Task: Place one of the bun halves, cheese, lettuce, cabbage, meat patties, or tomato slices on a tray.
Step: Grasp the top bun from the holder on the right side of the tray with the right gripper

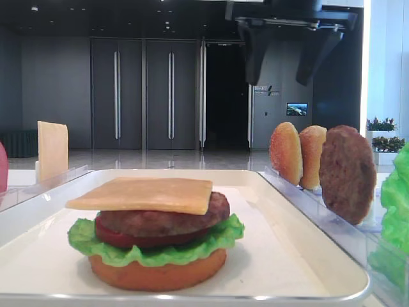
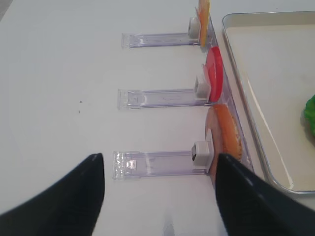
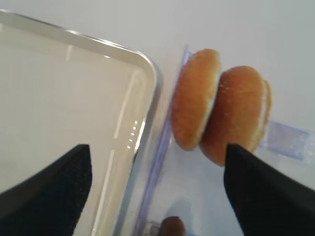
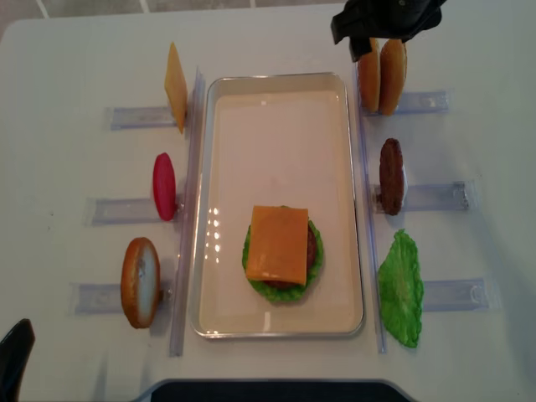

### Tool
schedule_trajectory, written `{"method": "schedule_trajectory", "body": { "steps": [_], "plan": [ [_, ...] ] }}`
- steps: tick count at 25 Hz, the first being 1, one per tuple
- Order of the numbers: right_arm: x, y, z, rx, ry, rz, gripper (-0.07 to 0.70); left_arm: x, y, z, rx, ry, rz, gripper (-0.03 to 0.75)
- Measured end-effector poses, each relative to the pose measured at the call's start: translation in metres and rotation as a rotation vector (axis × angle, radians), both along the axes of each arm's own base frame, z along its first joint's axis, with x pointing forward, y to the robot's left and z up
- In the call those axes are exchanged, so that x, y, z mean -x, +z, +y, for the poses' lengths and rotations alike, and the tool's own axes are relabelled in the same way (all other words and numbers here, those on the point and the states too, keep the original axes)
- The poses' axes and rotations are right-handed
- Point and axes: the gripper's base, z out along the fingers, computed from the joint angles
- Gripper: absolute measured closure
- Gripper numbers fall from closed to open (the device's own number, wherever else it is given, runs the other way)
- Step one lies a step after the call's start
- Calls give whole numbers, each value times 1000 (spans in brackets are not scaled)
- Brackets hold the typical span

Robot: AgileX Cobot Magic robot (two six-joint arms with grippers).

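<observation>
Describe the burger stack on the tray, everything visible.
The burger stack sits in the near half of the white tray, nearer its right rim. From the bottom up: a smooth orange-brown bottom bun, ruffled green lettuce, a dark red tomato slice, a grainy brown patty, and a square yellow-orange cheese slice overhanging it. No top bun yet. Neither gripper touches it.

Buns (image 4: 379, 75): 4. Cheese (image 4: 278, 244): 2. Patties (image 4: 390, 176): 2. Lettuce (image 4: 401, 288): 2. Tomato (image 4: 164, 186): 2. Tray (image 4: 276, 126): 1.
</observation>
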Motion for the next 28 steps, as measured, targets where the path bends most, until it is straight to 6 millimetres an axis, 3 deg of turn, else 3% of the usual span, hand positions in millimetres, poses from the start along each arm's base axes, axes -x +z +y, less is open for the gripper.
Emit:
{"method": "schedule_trajectory", "body": {
  "steps": [6,14,28],
  "plan": [
    [-3,14,15,-38,-6,-36,76,0,0,0,0,0,0,181],
    [-16,-10,1,-9,-115,70,76,0,0,0,0,0,0,181],
    [-21,-7,7,-85,-119,26,76,0,0,0,1,1,0,181]
  ]
}}
